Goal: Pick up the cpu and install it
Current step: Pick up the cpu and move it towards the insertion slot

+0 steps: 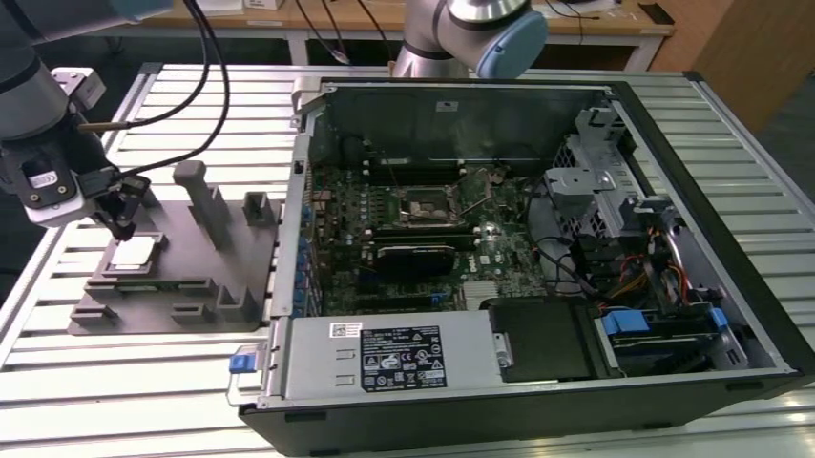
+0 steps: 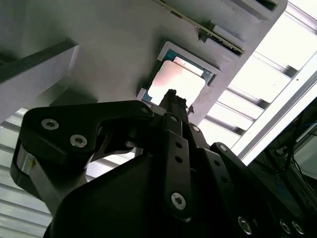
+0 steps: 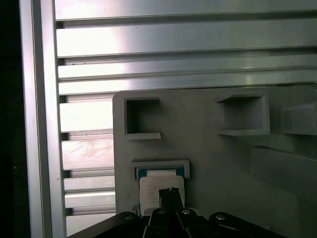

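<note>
The cpu (image 1: 134, 252) lies flat in a shallow square pocket of the grey fixture plate (image 1: 178, 291), at the exterior view's left, silvery-white top up. My gripper (image 1: 121, 221) hangs just above its far edge, fingers drawn together to a narrow tip and holding nothing. Both wrist views show the black fingertips (image 2: 171, 97) meeting over the cpu (image 2: 179, 82), with a small gap down to the chip (image 3: 159, 184). Inside the open computer case, the motherboard's square socket (image 1: 425, 203) sits at the middle of the board.
Upright grey posts (image 1: 204, 200) rise from the fixture beside the cpu pocket. The open case (image 1: 510, 248) has a tall wall (image 1: 290, 219) facing the fixture. My arm's base (image 1: 471, 33) stands behind the case. Slatted aluminium table (image 1: 153, 95) lies all around.
</note>
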`<state>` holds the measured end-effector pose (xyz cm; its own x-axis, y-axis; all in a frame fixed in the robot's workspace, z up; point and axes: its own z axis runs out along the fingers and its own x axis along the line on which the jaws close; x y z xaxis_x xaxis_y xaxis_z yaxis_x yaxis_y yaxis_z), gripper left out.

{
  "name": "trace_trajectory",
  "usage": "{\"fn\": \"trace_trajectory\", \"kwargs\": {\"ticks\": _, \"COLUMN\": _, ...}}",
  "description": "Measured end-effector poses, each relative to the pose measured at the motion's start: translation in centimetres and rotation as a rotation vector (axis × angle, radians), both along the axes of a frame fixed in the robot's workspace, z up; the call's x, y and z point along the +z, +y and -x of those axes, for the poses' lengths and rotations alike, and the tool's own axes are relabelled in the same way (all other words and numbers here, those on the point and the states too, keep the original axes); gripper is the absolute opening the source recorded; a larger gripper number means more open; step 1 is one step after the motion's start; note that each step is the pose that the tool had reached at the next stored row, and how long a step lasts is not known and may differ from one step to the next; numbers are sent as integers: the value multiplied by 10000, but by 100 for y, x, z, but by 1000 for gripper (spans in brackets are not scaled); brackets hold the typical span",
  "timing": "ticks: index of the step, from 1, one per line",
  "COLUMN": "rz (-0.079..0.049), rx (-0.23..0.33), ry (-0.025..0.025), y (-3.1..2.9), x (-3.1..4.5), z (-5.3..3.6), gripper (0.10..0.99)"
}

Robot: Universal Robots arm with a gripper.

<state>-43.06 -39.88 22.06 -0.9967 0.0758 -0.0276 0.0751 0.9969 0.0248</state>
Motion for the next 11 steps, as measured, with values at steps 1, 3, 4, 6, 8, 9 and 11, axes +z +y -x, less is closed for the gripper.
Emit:
{"fn": "trace_trajectory", "kwargs": {"ticks": 1, "rz": 1, "rx": 0, "ry": 2, "y": 0, "x": -11, "z": 3, "gripper": 106}}
{"fn": "trace_trajectory", "kwargs": {"ticks": 3, "rz": 3, "rx": 0, "ry": 1, "y": 0, "x": -34, "z": 10, "gripper": 106}}
{"fn": "trace_trajectory", "kwargs": {"ticks": 4, "rz": 5, "rx": 0, "ry": 1, "y": 0, "x": -45, "z": 13, "gripper": 106}}
{"fn": "trace_trajectory", "kwargs": {"ticks": 6, "rz": 8, "rx": 0, "ry": 1, "y": 0, "x": -66, "z": 20, "gripper": 106}}
{"fn": "trace_trajectory", "kwargs": {"ticks": 8, "rz": 11, "rx": 0, "ry": 1, "y": 0, "x": -86, "z": 27, "gripper": 106}}
{"fn": "trace_trajectory", "kwargs": {"ticks": 9, "rz": 13, "rx": 0, "ry": 0, "y": 0, "x": -96, "z": 30, "gripper": 106}}
{"fn": "trace_trajectory", "kwargs": {"ticks": 11, "rz": 16, "rx": 0, "ry": 0, "y": 0, "x": -115, "z": 34, "gripper": 106}}
